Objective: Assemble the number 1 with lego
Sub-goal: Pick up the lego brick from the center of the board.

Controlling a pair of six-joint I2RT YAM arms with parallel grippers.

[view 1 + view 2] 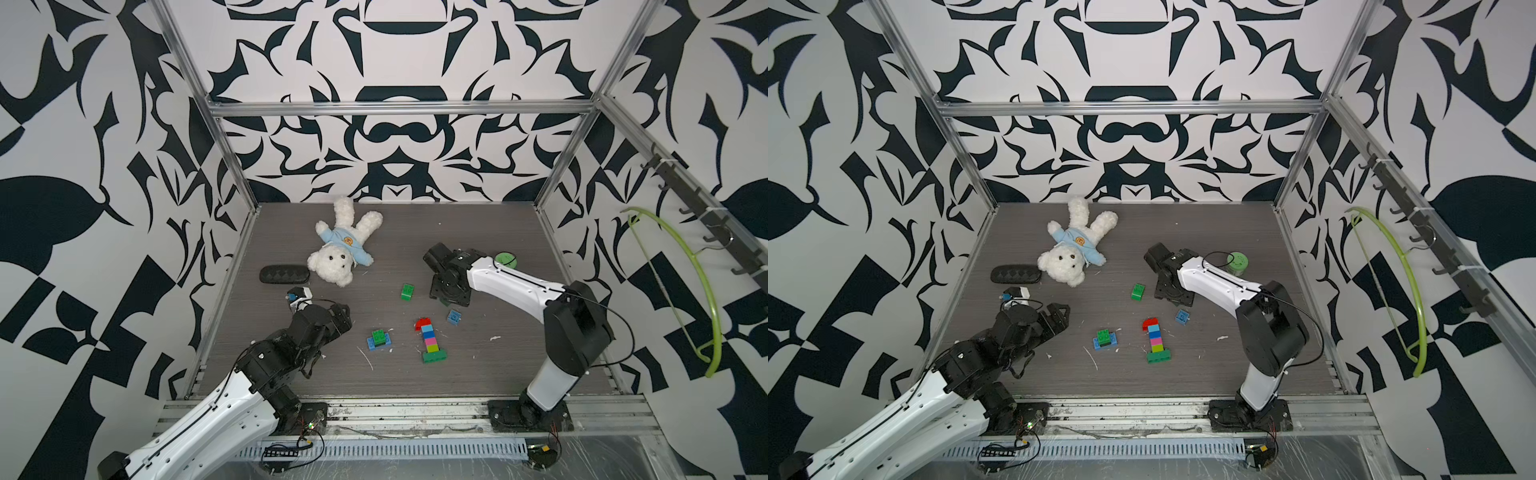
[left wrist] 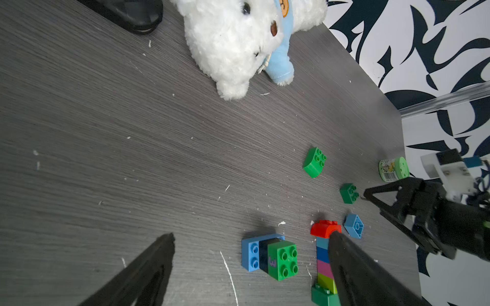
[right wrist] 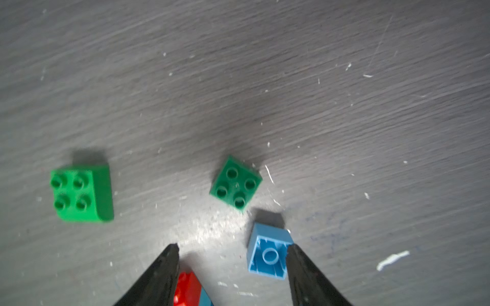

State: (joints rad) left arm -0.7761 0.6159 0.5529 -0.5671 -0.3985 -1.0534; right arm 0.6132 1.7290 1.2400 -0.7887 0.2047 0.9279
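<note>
Grey woodgrain tabletop (image 1: pixel 395 232) bore the multicoloured plastic lego numeral (image 1: pixel 430 338). At its one o'clock, the right gripper (image 3: pixel 233 246), parted and empty, needed to go down.

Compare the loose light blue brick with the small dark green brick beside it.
The light blue brick is pale blue; the dark green brick is deep green. The green one sits studs up; the blue one is tipped over, hollow underside showing. The blue one lies closer to the red brick than the green one. Both are small, square and loose on the table.
</note>
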